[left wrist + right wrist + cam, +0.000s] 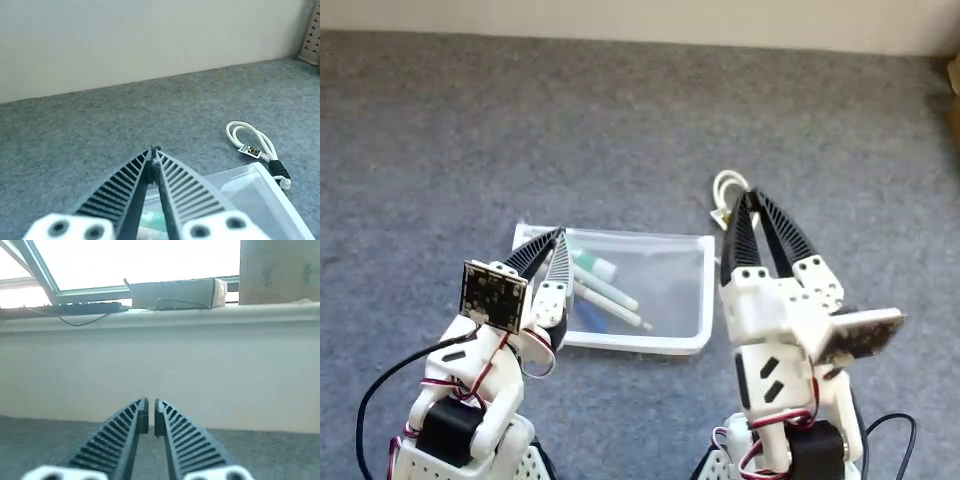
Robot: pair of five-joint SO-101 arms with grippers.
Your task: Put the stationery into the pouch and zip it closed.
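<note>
Open carpet [620, 120] beyond pouch [682, 288] (cord [724, 192] nearby)

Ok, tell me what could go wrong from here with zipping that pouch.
1. The pull cord is a thin loop on the carpet. The jaws of the right arm sit high above it and face the wall in the right wrist view, so a grab may miss.
2. The jaws of the left arm are shut over a far corner of the pouch; they do not pinch it. Pulling the cord could drag the pouch, pens included.
</note>
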